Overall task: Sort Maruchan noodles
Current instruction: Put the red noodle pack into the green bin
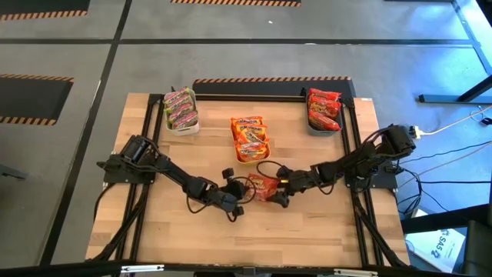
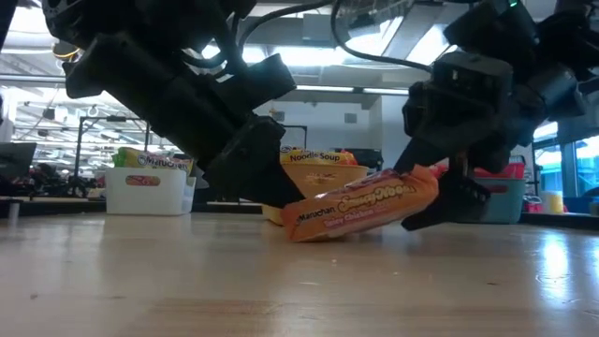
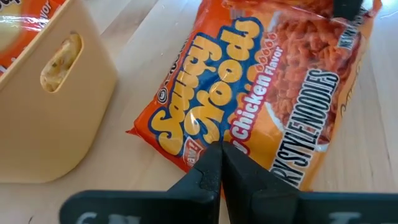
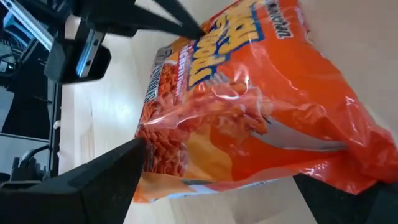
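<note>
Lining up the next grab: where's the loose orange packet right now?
In the high view, the orange packet is held up mid-table between the left gripper and right gripper, just below the yellow bin.

Both arms are matte black, built of blocky jointed segments, with loose black cables looping beside them and flat, tapering black fingers.

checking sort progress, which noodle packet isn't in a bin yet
The orange packet held up in the left gripper, between the right gripper's open fingers. The other packets sit in the white, yellow and blue bins.
</note>
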Available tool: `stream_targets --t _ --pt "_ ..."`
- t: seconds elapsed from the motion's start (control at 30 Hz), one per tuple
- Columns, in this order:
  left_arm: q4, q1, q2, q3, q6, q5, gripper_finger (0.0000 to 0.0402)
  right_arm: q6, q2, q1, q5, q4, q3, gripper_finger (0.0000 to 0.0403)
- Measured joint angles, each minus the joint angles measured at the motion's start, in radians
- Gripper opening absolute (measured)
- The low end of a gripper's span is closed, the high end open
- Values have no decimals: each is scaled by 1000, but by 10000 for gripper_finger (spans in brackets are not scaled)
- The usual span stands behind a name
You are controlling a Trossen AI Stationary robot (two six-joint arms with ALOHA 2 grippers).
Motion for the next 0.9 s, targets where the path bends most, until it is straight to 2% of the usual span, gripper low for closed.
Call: stream_targets --t 0.4,0.63,0.9 --pt "13 -12 2 -1 0 -22 11 -26 0 -18 -1 9 18 386" --pt "19 -24 3 -1 5 -13 3 -27 0 -21 -111 -3 22 386" --pt "35 -23 3 -1 9 -16 8 -29 0 -20 -76 14 24 379"
